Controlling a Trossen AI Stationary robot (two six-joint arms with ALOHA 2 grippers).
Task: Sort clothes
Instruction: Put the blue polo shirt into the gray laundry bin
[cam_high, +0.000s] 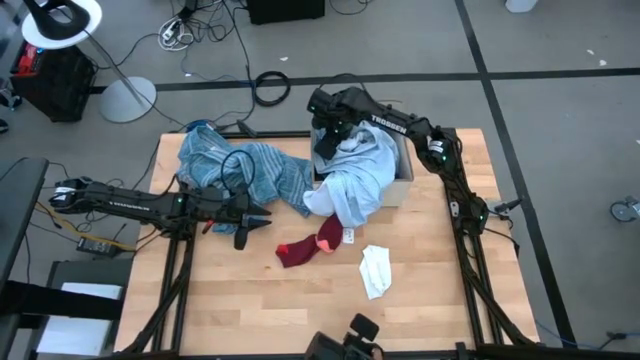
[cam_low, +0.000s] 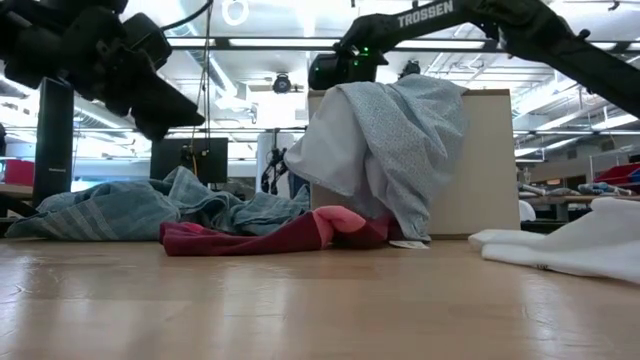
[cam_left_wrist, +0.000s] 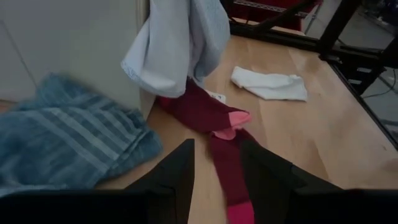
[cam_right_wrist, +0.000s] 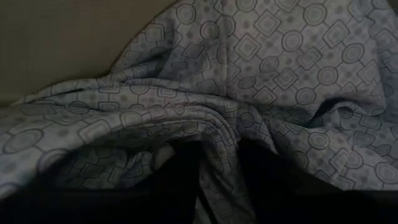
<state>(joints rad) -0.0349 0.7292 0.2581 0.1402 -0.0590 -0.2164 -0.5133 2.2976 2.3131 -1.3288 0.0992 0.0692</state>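
A pale blue patterned cloth (cam_high: 358, 175) drapes out of the beige box (cam_high: 402, 188) and down its near wall onto the table. My right gripper (cam_high: 328, 128) is above the box, opening on this cloth (cam_right_wrist: 261, 74). A dark red sock (cam_high: 308, 246) with a pink toe lies on the table in front of the box, and a small white piece (cam_high: 377, 268) lies to its right. A blue striped cloth (cam_high: 255, 170) is heaped at the far left. My left gripper (cam_high: 262, 218) hovers open and empty left of the sock (cam_left_wrist: 217, 124). My right gripper opens around a bunched fold of the patterned cloth (cam_right_wrist: 219, 163) between its two fingers, coming from above over the box. Most of the cloth hangs slack below, over the box's near wall (cam_low: 390, 140), with its lower end on the table.
The box (cam_low: 490, 160) stands at the table's far right part. A small tag (cam_high: 349, 236) lies by the sock. Bare wood shows across the near half of the table (cam_high: 250, 300).
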